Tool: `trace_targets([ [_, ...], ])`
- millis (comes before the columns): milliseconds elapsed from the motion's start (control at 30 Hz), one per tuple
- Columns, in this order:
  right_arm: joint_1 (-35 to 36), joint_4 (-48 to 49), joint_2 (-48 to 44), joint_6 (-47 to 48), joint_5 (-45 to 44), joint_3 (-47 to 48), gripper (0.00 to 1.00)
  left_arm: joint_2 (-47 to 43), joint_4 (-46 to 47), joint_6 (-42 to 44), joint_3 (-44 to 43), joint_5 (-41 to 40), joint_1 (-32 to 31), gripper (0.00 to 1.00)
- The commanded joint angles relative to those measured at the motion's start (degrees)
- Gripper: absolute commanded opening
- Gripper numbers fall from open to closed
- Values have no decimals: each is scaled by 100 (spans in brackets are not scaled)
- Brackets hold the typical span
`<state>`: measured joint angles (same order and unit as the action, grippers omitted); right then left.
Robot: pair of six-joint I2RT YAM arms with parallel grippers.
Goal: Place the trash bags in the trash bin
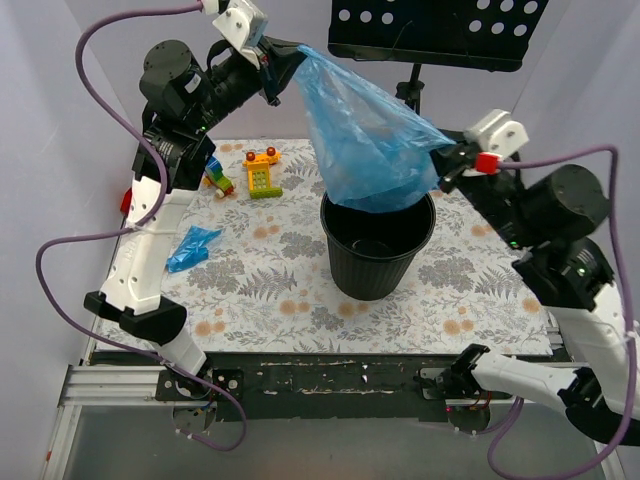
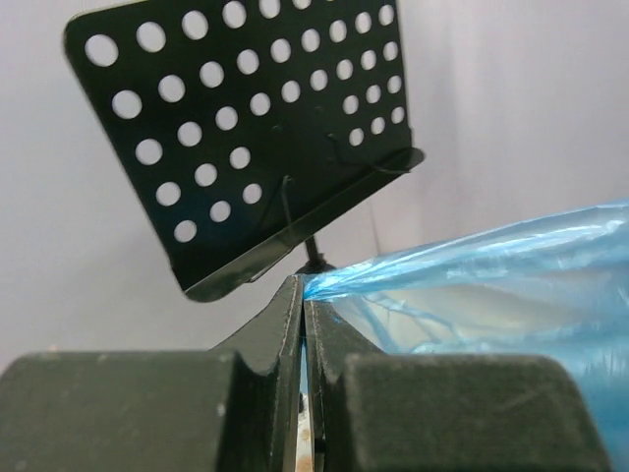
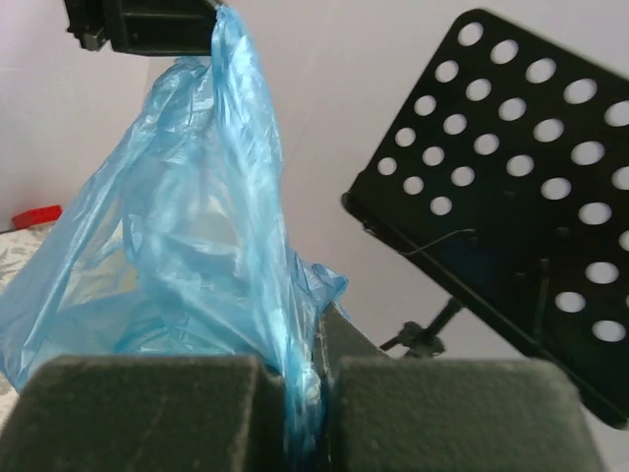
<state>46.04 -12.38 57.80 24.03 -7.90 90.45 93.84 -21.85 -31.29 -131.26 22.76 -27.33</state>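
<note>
- left gripper (image 1: 273,72): jaws pressed together, pinching one corner of the large trash bag (image 1: 365,140); the film runs taut from the fingertips.
- right gripper (image 1: 447,160): jaws closed on the bag's opposite edge.
- The bag hangs stretched between the two grippers and sags below them.
- trash bin (image 1: 378,268): upright, beneath and between the grippers. The bag's lowest folds reach its mouth; cannot tell if they are inside.
- small trash bag (image 1: 192,248): crumpled on the table, well below the left gripper and apart from it.
- music stand (image 1: 440,25): beyond both grippers.
</note>
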Motion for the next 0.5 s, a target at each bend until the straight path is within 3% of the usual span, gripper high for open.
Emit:
trace_targets([
  [0,-306,-756,-216,444,464,481,1,-288,67,-228,-356,878,-9,0],
  [167,-640,-1521,-427,129,1149,378,1,-498,-13,-492,169,1309,-62,0],
  [467,-1291,-846,-542,-601,1660,-405,1,-744,172,-396,610,650,-88,0],
])
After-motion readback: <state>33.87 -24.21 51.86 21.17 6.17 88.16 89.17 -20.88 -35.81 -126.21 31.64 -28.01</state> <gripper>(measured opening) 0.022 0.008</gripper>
